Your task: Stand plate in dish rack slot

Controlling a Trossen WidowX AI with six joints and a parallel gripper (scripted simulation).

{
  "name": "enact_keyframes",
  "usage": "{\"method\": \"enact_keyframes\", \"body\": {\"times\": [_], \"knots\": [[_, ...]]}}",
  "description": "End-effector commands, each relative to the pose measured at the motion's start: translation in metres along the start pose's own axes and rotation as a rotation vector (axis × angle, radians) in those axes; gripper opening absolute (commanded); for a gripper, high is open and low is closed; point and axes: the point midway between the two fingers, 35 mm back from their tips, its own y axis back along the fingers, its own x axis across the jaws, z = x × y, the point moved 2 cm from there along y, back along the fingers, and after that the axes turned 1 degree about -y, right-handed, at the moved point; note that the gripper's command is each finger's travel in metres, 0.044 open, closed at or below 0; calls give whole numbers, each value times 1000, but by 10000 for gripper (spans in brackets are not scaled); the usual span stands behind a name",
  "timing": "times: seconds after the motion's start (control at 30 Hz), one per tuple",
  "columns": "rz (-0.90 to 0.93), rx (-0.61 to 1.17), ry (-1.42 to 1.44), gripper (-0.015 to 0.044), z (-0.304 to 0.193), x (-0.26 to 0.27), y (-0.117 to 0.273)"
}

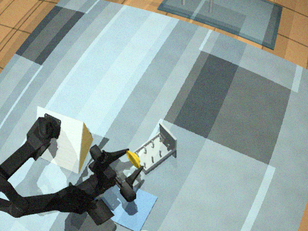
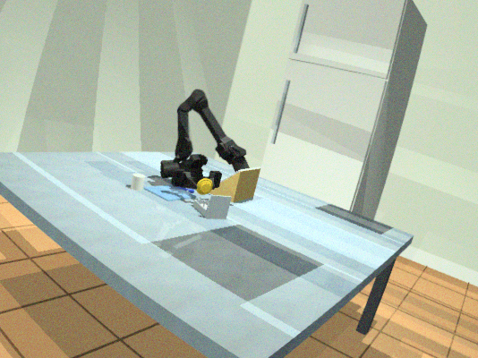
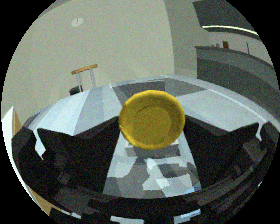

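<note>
The yellow plate (image 1: 133, 158) (image 2: 204, 185) (image 3: 152, 120) is between the fingers of my gripper (image 1: 135, 158) (image 3: 151, 119), which is shut on its opposite edges. The plate is tilted close to upright, its round face showing in the wrist view. The pale grey dish rack (image 1: 168, 136) (image 2: 219, 207) has short pegs in rows and a tall wall at its far end. In the top view the plate overlaps the rack's near left end. In the wrist view the rack is largely hidden behind the plate. The plate's exact height over the rack cannot be told.
A white and wooden wedge block (image 1: 66, 140) (image 2: 246, 185) stands beside the arm. A blue mat (image 1: 145, 204) (image 2: 163, 192) lies below the gripper. A white cup (image 2: 137, 182) stands beyond the mat, and a blue stick (image 2: 190, 191) lies near the mat.
</note>
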Motion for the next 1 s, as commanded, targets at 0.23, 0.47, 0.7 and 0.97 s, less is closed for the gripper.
{"method": "enact_keyframes", "body": {"times": [0.23,0.47,0.7,0.97], "knots": [[-20,-21,45,0,1,0,2],[-16,-13,34,0,1,1,-13],[-16,-15,38,0,1,1,-21],[-17,-18,41,0,2,1,-27]]}}
